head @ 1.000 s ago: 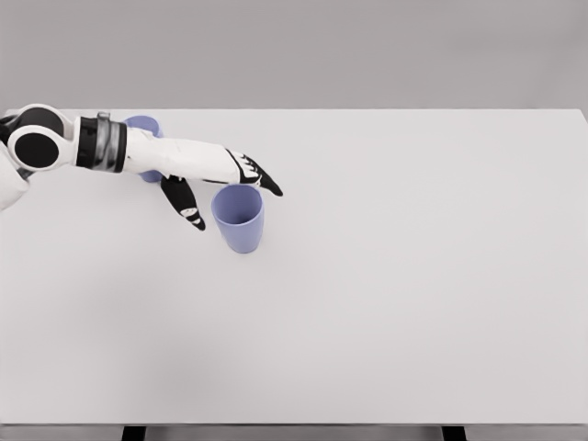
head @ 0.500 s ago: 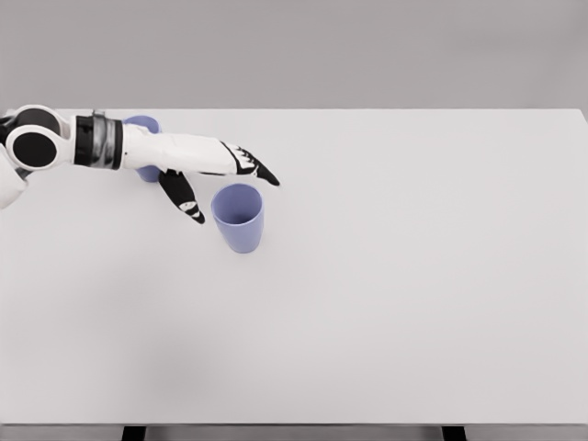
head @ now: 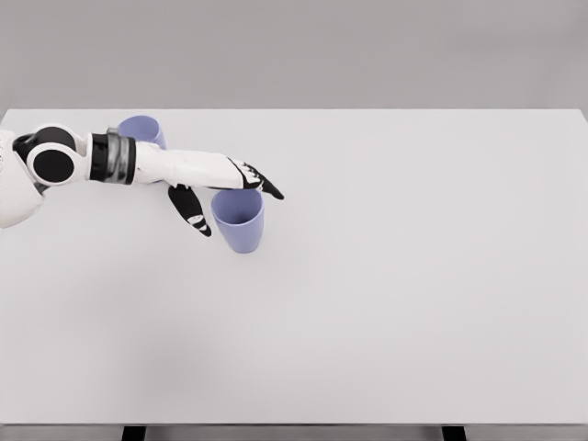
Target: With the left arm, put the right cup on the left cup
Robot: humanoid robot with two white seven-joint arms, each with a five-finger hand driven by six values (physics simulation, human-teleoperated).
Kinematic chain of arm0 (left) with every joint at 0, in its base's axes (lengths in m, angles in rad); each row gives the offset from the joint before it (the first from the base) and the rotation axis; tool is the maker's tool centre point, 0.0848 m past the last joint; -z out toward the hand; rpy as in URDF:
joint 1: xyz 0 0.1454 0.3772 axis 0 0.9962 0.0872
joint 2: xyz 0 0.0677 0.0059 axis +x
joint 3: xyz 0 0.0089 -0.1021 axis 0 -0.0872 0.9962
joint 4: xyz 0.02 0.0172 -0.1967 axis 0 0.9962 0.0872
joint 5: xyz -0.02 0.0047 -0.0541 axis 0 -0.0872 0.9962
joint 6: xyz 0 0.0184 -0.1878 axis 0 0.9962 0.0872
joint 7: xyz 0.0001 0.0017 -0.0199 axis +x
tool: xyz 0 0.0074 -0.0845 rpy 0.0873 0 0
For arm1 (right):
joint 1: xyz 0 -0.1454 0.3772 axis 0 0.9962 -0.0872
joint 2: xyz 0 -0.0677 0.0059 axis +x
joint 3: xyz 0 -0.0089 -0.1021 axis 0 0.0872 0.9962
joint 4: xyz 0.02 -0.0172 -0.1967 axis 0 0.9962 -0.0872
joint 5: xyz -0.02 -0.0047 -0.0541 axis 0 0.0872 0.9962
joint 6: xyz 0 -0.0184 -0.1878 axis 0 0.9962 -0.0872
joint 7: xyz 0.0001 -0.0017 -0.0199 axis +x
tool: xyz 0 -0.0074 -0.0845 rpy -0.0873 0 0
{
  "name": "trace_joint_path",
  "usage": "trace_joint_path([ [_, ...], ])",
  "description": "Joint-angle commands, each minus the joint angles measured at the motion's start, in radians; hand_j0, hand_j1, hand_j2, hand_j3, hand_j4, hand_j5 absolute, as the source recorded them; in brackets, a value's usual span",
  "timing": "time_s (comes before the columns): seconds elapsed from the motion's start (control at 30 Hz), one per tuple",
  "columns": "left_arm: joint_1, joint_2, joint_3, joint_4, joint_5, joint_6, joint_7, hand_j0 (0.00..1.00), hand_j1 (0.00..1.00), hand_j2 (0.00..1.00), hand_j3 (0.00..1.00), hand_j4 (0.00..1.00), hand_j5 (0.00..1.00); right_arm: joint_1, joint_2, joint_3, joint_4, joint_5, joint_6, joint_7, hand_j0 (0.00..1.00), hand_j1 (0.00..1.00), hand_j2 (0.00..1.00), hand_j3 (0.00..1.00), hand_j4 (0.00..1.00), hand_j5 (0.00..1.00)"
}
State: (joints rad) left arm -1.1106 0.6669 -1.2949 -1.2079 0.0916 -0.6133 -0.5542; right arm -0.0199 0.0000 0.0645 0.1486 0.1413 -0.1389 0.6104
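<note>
You're looking at a simulated test space, not a lived-in room: a plain white desk [head: 413, 303], a flat featureless grey backdrop [head: 367, 46], everything rendered smooth and textureless.

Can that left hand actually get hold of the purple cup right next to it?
Probably yes. The left hand is open right at the near cup, fingers over its far rim and thumb down its left side. Nothing lies between them, and the other cup sits behind the forearm.

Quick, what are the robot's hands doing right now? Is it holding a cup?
Left hand: open, fingers spread around the right cup, not gripping it yet.
Right hand: not in view.
</note>
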Motion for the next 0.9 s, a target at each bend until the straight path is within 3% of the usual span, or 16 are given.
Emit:
trace_joint_path([
  [0.0, 0.000, -0.003, 0.003, 0.013, -0.009, 0.002, 0.003, 1.00, 1.00, 1.00, 1.00, 1.00, 1.00, 0.000, 0.000, 0.000, 0.002, 0.001, -0.001, 0.000, 1.00, 1.00, 1.00, 1.00, 1.00, 1.00],
  [0.47, 0.011, -0.012, 0.002, 0.019, -0.018, 0.002, 0.020, 1.00, 1.00, 1.00, 1.00, 1.00, 1.00, 0.000, 0.000, 0.000, 0.000, 0.001, -0.001, 0.000, 1.00, 1.00, 1.00, 1.00, 1.00, 1.00],
  [0.53, 0.015, -0.012, 0.002, 0.019, -0.018, 0.002, 0.020, 0.90, 0.90, 0.90, 0.90, 0.90, 0.90, 0.000, 0.000, 0.000, 0.000, 0.001, -0.001, 0.000, 1.00, 1.00, 1.00, 1.00, 1.00, 1.00],
  [0.6, 0.015, -0.010, 0.003, 0.018, -0.015, 0.002, 0.025, 0.68, 0.68, 0.68, 0.68, 0.68, 0.68, 0.000, 0.000, 0.000, 0.000, 0.001, -0.001, 0.000, 1.00, 1.00, 1.00, 1.00, 1.00, 1.00],
  [0.87, 0.018, -0.004, 0.002, 0.018, -0.015, 0.002, 0.028, 0.64, 0.64, 0.64, 0.64, 0.64, 0.64, 0.000, 0.000, 0.000, 0.002, 0.001, -0.001, 0.000, 1.00, 1.00, 1.00, 1.00, 1.00, 1.00],
])
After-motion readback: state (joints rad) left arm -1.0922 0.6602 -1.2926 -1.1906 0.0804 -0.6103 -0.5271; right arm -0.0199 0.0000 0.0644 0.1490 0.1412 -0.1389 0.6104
